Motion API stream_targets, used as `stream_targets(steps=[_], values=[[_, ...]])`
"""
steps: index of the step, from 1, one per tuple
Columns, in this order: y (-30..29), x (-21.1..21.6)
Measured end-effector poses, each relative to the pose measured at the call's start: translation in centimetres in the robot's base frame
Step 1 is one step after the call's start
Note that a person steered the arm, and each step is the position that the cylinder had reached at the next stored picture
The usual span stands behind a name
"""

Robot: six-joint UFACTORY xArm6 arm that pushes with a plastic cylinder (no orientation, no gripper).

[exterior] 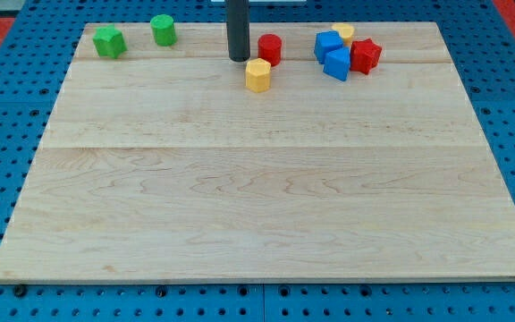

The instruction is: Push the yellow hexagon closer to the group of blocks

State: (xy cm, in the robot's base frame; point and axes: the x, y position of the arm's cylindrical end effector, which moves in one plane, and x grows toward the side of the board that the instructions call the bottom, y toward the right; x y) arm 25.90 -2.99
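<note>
The yellow hexagon (257, 75) sits near the view's top, just left of centre. My tip (239, 59) is down on the board just up and left of it, close to but apart from it. A red cylinder-like block (270, 49) stands right of the rod, just above the hexagon. Further to the view's right is a tight group: two blue blocks (328, 45) (337, 63), a red star-like block (365, 55) and a small yellow block (344, 32) partly hidden behind them.
Two green blocks (109, 41) (163, 29) stand at the view's top left. The wooden board (257, 197) lies on a blue pegboard table (7, 107); its edges ring the work area.
</note>
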Motion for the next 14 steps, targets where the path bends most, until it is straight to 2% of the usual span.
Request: stream_targets(steps=[1, 2, 7, 8, 9, 10, 14], values=[[5.3, -0.6], [15.1, 0.5], [-7.1, 4.7], [-3.0, 6.7], [1.2, 6.7], [2.7, 6.7], [2.7, 7.9]])
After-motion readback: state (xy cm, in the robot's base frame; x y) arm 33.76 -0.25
